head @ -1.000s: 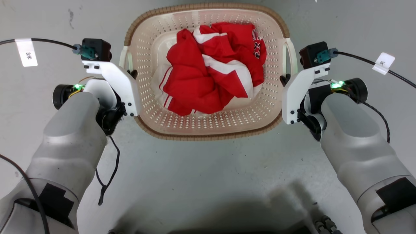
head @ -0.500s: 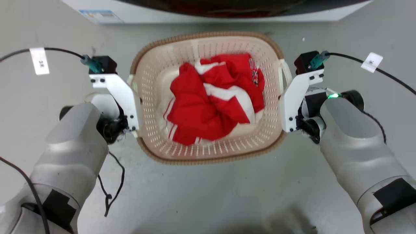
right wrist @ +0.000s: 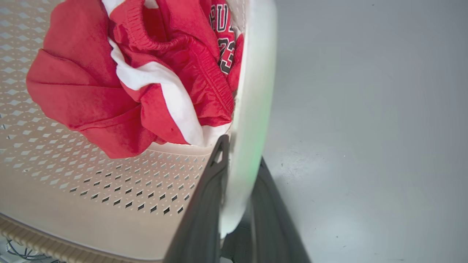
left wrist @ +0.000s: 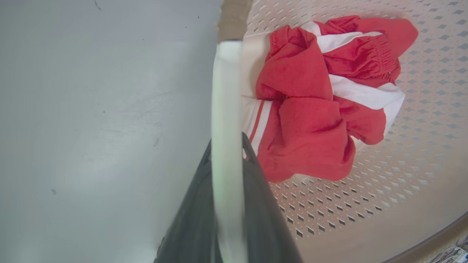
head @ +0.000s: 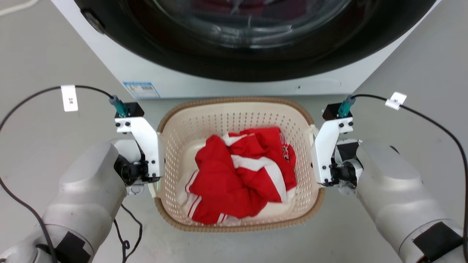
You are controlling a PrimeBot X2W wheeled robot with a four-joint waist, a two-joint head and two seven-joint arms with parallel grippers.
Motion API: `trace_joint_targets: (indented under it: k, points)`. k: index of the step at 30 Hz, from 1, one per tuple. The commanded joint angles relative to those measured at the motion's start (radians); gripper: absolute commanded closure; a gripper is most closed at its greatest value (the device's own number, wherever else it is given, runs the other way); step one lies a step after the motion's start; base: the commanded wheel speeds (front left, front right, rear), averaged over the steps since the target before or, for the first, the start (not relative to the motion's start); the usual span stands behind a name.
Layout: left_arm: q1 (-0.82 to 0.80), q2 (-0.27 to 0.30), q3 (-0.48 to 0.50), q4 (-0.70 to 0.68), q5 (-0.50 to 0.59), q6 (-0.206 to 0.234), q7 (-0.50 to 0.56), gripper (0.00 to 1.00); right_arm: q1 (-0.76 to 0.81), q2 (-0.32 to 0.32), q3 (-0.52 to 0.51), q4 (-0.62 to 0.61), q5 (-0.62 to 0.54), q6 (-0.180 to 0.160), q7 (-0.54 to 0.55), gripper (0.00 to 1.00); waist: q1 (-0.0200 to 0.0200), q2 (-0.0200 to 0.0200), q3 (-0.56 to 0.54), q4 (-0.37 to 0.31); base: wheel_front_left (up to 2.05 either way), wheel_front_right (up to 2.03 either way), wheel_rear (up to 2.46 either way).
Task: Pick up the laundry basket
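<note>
One laundry basket [head: 234, 120]: cream, perforated, brown woven-look rim, holding red-and-white garment [head: 241, 171]. Opening up, long axis left-right, before washing machine [head: 182, 76]. Left gripper [left wrist: 226, 146] and right gripper [right wrist: 239, 153] pinch its white side handles [left wrist: 225, 91].

The cream perforated laundry basket [head: 234, 120], brown-rimmed, is upright near the washing machine [head: 226, 86], red-and-white clothes [head: 237, 171] inside.

Both forearms [head: 87, 197] are smooth pale grey shells, each with a black patch [head: 69, 248] near the elbow. White brackets [head: 144, 146] with dark screws carry black camera blocks [head: 131, 109] fitted with teal plugs [head: 117, 105]. From these run thin black cables [head: 29, 96] (each wearing a white paper tag [head: 69, 98]). The fingers [left wrist: 256, 204] are dark and tapering.
</note>
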Motion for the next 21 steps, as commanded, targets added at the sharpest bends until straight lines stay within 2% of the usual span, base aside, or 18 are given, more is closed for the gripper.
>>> trace_joint_targets:
  k: [1,4,5,14,21]
  points:
    - [0.017,-0.019,-0.004,-0.006,-0.011,-0.005,0.015,1.0,0.018,0.012,0.006,-0.001,0.014,0.003,0.015,1.0,0.0001,0.0,-0.075,-0.002,0.0,0.0,0.0]
    - [0.033,-0.021,-0.013,-0.002,-0.028,-0.005,0.04,1.0,0.034,0.013,0.018,0.004,0.035,0.003,0.047,1.0,0.0001,0.0,-0.126,-0.003,0.0,0.0,0.0]
    - [0.056,-0.031,-0.022,0.003,-0.046,-0.005,0.066,1.0,0.055,0.013,0.028,0.012,0.055,0.003,0.072,1.0,0.0001,0.0,-0.177,0.0,0.0,0.0,0.0]
    - [0.128,-0.059,-0.035,0.029,-0.091,-0.007,0.131,1.0,0.118,0.014,0.054,0.025,0.091,0.003,0.117,1.0,0.0001,0.0,-0.336,0.001,0.0,0.0,0.0]
    - [0.159,-0.076,-0.04,0.046,-0.115,-0.008,0.155,1.0,0.144,0.016,0.069,0.032,0.111,0.003,0.133,1.0,0.0001,0.0,-0.407,0.005,0.0,0.0,0.0]
